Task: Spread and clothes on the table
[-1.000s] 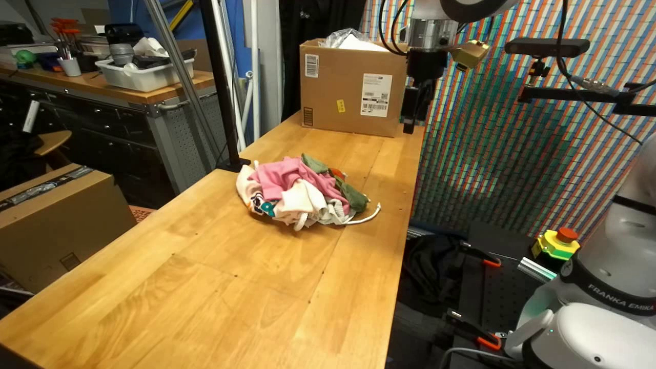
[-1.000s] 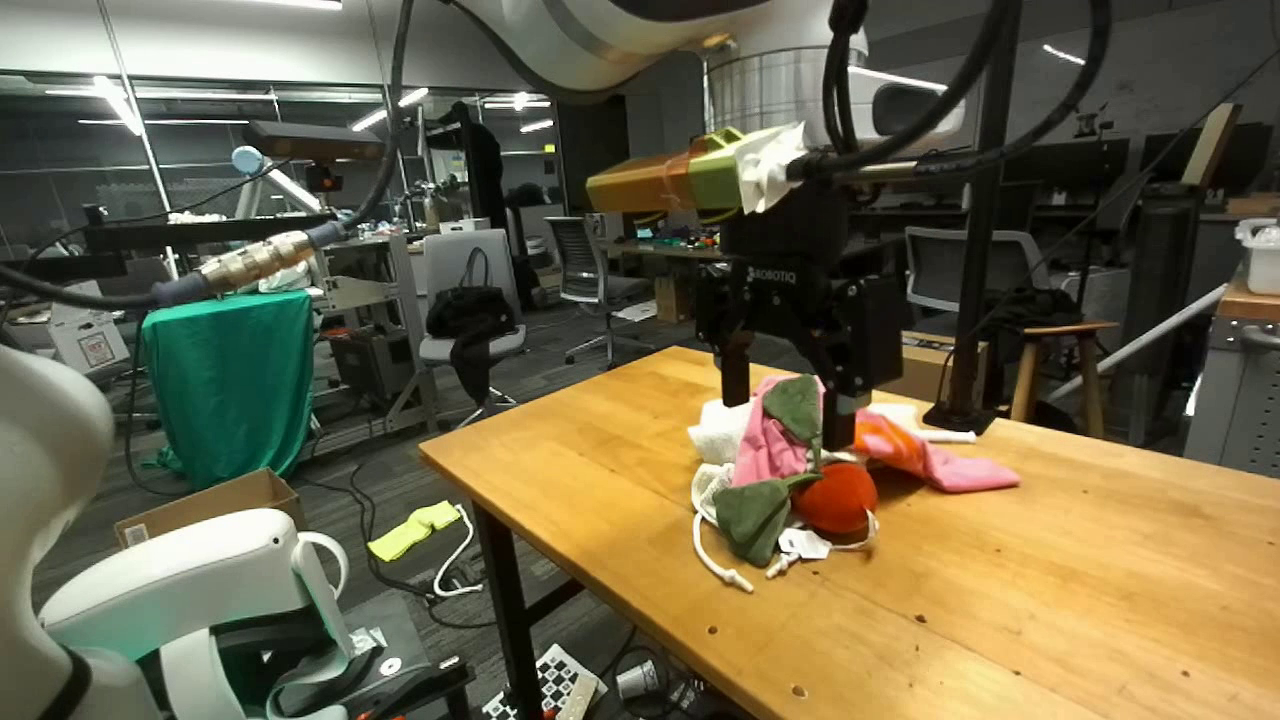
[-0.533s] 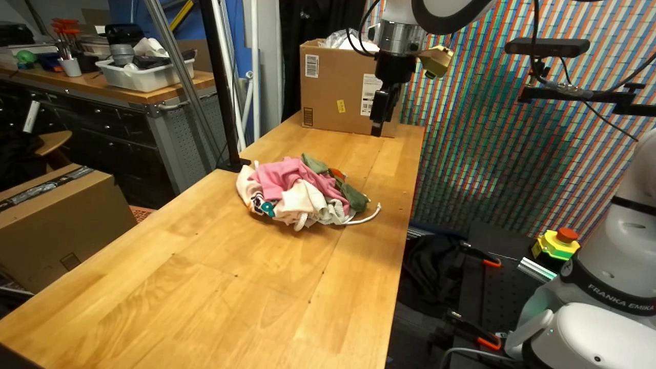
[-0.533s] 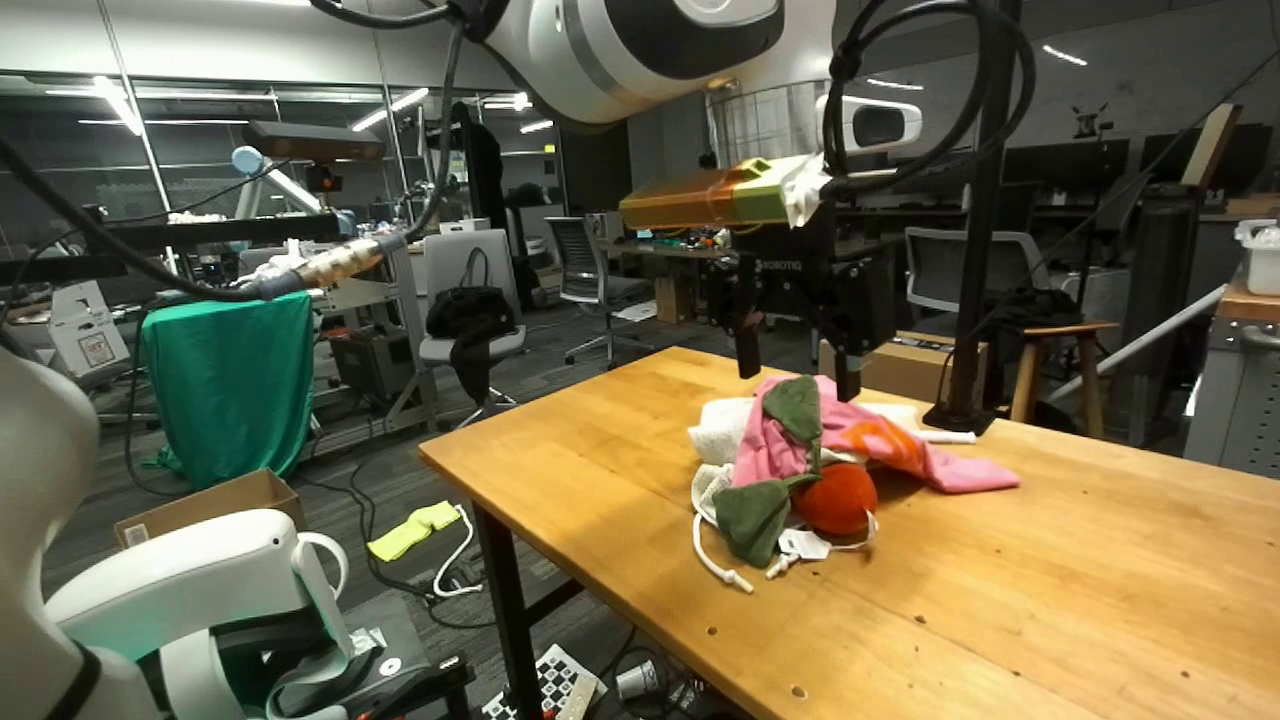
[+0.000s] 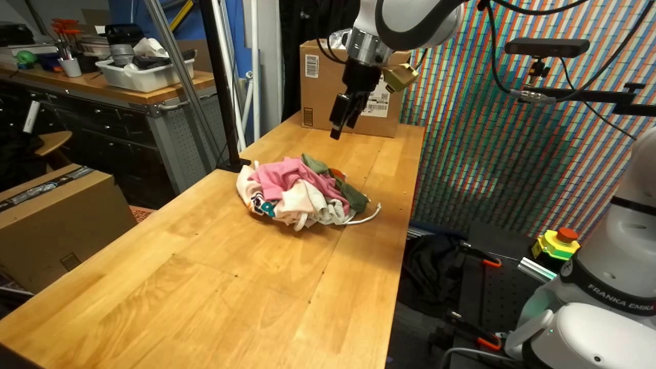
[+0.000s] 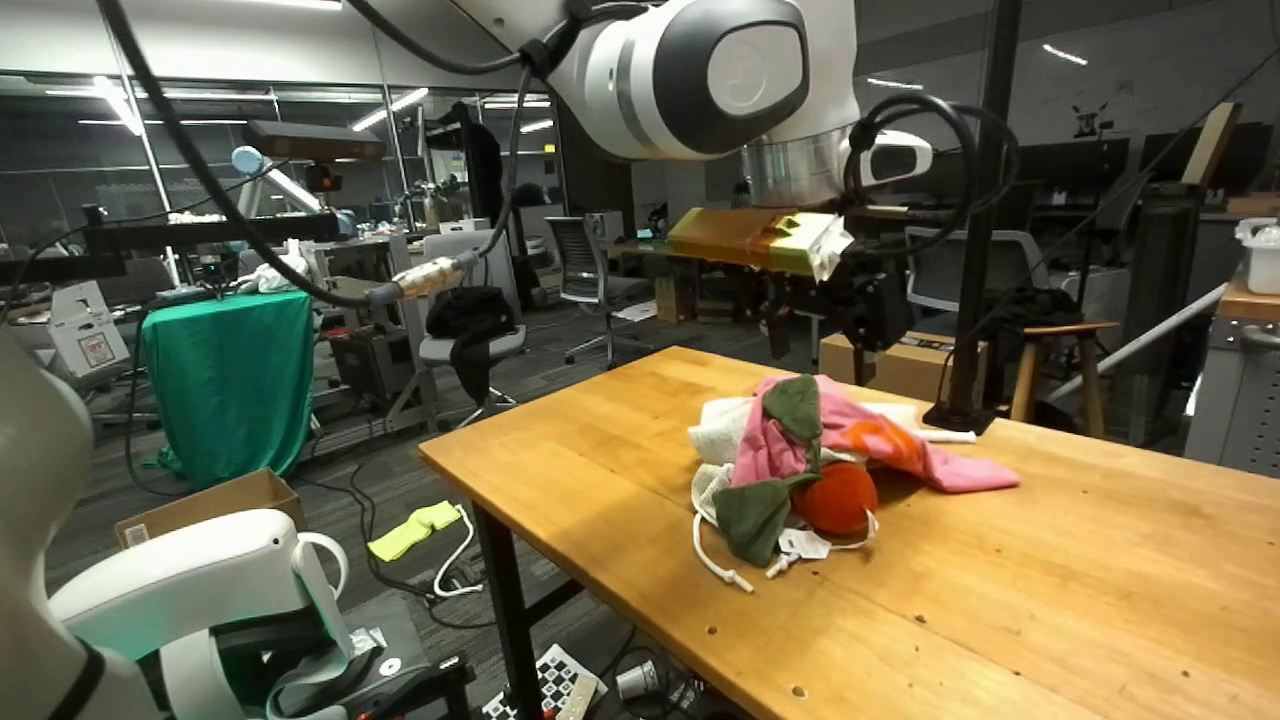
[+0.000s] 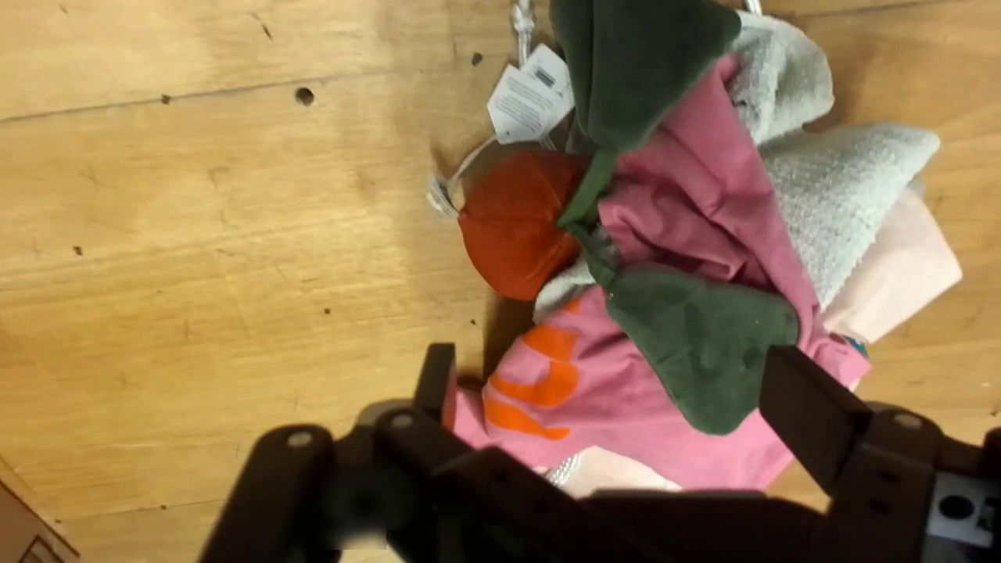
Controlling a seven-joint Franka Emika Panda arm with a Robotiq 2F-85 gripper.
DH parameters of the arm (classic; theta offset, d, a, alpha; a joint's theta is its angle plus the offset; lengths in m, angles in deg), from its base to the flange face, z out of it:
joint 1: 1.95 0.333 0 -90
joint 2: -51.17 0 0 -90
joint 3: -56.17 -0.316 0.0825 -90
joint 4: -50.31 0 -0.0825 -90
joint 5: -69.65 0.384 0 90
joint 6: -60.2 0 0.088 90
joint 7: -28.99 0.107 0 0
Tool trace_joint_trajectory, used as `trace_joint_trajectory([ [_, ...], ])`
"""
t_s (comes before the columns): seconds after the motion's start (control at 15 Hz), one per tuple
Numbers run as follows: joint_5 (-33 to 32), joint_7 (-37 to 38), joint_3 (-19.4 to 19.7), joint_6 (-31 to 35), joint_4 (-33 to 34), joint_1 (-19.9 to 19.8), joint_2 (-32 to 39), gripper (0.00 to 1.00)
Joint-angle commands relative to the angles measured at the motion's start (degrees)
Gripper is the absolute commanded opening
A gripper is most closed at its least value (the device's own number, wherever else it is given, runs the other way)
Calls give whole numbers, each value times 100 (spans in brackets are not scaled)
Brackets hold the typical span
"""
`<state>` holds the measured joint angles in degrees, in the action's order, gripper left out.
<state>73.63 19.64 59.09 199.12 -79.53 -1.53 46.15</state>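
Observation:
The clothes lie in one crumpled heap on the light wooden table. On top is a bright pink garment with an orange print. Beside it a pale whitish garment and a peach one stick out from underneath, partly hidden. Green leaf-shaped pieces and a soft orange ball-like piece rest on and against the heap. My gripper hangs above the pile, jaws wide apart, holding nothing. In both exterior views the gripper is clear of the fabric, tilted, over the far part of the heap.
A brown cardboard box stands at the far end of the table, behind the gripper. A black upright pole is fixed at the table's edge close to the clothes. A white cord trails from the heap.
In an exterior view my gripper has travelled leftward from beyond the table's edge side to nearer the heap, and its wrist has tilted. The clothes have not moved. The jaws have stayed apart.

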Motion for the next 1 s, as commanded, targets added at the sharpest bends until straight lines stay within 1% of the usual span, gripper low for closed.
trace_joint_trajectory([
  [0.0, 446, 101, -104, 395, 419, 37, 512, 100],
  [0.27, 476, 341, -239, 696, 653, 33, 983, 100],
  [0.47, 369, 582, -308, 827, 812, 35, 1291, 100],
  [0.93, 190, 897, -286, 965, 1104, 17, 1811, 100],
])
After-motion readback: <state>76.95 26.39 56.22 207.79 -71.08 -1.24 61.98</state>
